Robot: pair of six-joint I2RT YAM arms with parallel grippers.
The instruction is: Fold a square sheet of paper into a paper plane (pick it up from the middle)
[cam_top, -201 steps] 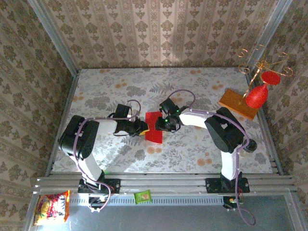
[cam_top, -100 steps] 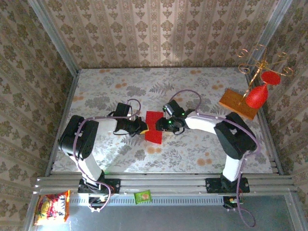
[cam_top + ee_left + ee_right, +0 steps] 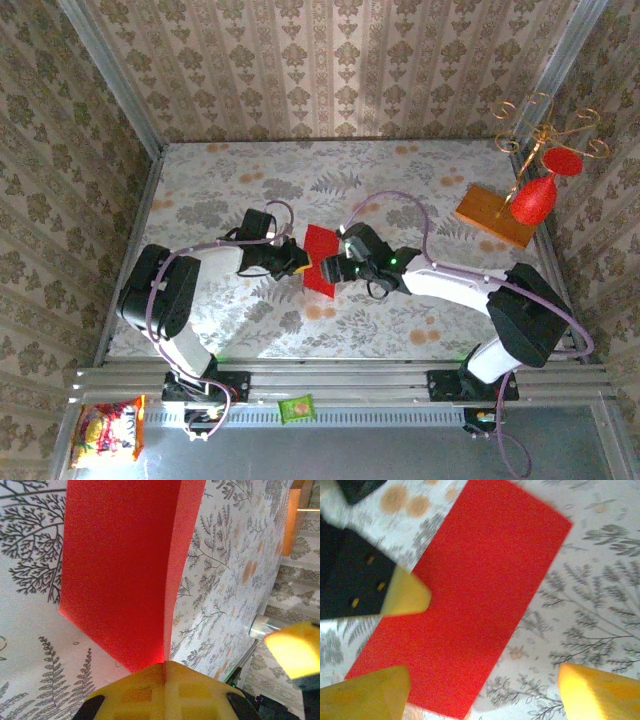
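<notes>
- Surface (image 3: 200, 180): a floral-patterned top enclosed by wallpapered walls; both arm bases are bolted along its 6 o'clock edge.
- Right arm (image 3: 460, 285): reaches from the 5 o'clock corner toward the centre.
- Left arm (image 3: 165, 285): reaches from the 7 o'clock corner toward the centre.
- Wooden board (image 3: 485, 212): lies flat at 2 o'clock on the surface, well apart from both arms.
- Red ornament (image 3: 533, 200): goblet-shaped, standing at the board's 3 o'clock end.
- Red paper (image 3: 320, 245) (image 3: 115, 565) (image 3: 475, 595): at the centre of the surface, folded to a narrow rectangle; in the left wrist view a crease runs along it into the pinch.
- Left jaws: pressed together on the paper's 9 o'clock edge, the yellow fingertips (image 3: 135, 692) meeting on the crease; one tip (image 3: 407, 597) shows in the right wrist view.
- Right jaws: spread wide over the paper's 4 o'clock side, holding nothing; one fingertip (image 3: 367, 695) is over the red sheet, the other (image 3: 600, 690) over bare surface.
</notes>
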